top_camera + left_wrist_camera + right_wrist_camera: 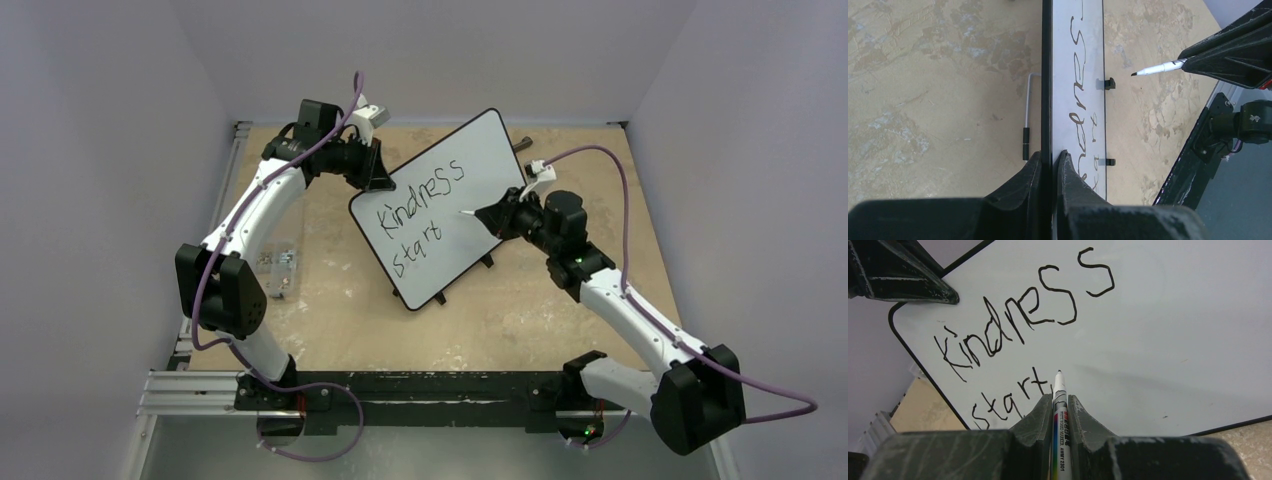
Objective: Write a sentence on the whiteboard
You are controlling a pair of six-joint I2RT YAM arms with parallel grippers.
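Clamping whiteboard (480, 165) rim with left fingers (1020, 186); pinching marker (1059, 400) in right fingers (1033, 422), tip off the board, right of the sentence's (1018, 320) "start".

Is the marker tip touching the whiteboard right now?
No, the left wrist view shows a clear gap between the tip of the marker and the whiteboard.

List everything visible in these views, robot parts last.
table: one, mottled tan, under everything
whiteboard: one, white with black rim, propped mid-table
sentence: two lines, black, "Kindness start" on the whiteboard
marker: one, white, gripped, tip clear of the whiteboard
bent rod: one, silver with black end, lying behind the whiteboard
clear object: one, transparent, table's left side
left gripper: one, black, shut on the whiteboard's edge
right gripper: one, black, shut on the marker
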